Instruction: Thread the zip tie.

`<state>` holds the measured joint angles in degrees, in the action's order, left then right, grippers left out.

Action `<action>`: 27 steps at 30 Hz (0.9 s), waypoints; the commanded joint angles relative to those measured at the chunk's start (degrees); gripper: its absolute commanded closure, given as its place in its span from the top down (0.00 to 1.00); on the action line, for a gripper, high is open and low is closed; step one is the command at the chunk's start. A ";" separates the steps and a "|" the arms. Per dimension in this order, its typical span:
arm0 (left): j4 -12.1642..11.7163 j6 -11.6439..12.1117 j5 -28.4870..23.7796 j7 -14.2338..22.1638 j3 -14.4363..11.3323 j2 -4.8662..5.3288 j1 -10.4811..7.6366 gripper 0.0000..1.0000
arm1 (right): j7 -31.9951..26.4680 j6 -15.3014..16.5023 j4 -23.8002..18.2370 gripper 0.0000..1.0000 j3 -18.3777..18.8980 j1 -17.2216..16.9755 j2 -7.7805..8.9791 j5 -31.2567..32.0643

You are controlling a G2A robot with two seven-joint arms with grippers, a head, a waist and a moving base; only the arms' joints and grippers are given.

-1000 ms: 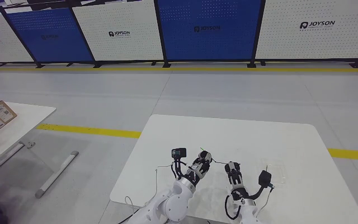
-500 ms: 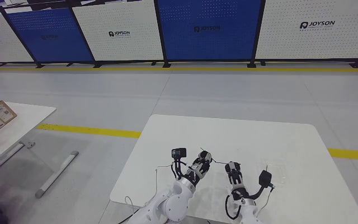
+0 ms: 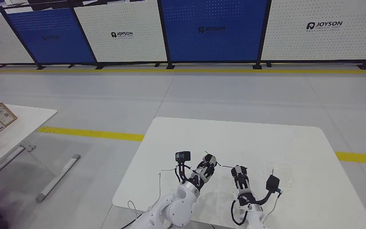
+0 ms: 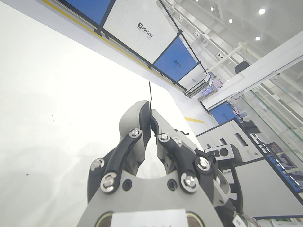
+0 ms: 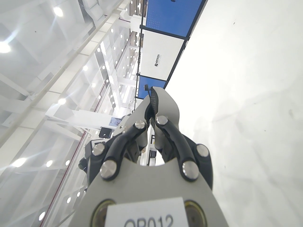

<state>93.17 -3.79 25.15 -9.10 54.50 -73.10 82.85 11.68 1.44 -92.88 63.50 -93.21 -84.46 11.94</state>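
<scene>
1. The left gripper [image 4: 150, 109] had pale grey fingers, black ribbed pads, black linkages and round silver screws.
2. The right gripper [image 5: 151, 96] matched it and carried a white printed label.
3. The arms [image 3: 182, 206] were white and rounded.

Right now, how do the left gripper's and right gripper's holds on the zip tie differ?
The left gripper has a long length of zip tie sticking out; the right gripper has only a short stub. The left gripper's piece is a thin strand; the right gripper's ends in a small blocky head. Both are shut on the black strap.
</scene>
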 commanded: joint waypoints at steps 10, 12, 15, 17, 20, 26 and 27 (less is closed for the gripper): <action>0.00 0.00 0.00 0.00 0.00 0.00 0.00 0.00 | 0.05 -0.88 0.18 0.00 -0.64 0.43 -0.18 0.61; 0.00 0.00 0.00 0.00 0.00 0.00 0.00 0.00 | 0.20 -1.09 0.23 0.00 -0.76 0.50 -0.22 0.78; 0.00 0.00 0.00 0.00 0.00 0.00 0.00 0.00 | 0.41 -1.27 0.25 0.00 -0.84 0.54 -0.27 0.91; 0.00 0.00 0.00 0.00 0.00 0.00 0.00 0.00 | 0.48 -1.24 0.23 0.00 -0.88 0.53 -0.30 0.73; 0.00 0.00 0.00 0.00 0.00 0.00 0.00 0.00 | 0.17 -0.69 0.15 0.00 -0.77 0.44 -0.31 0.10; 0.00 0.00 0.00 0.00 0.00 0.00 0.00 0.00 | 0.17 -0.69 0.15 0.00 -0.77 0.44 -0.31 0.10; 0.00 0.00 0.00 0.00 0.00 0.00 0.00 0.00 | 0.17 -0.69 0.15 0.00 -0.77 0.44 -0.31 0.10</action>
<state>93.17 -3.79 25.15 -9.10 54.50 -73.10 82.85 11.85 0.76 -92.73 62.73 -92.78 -84.77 12.03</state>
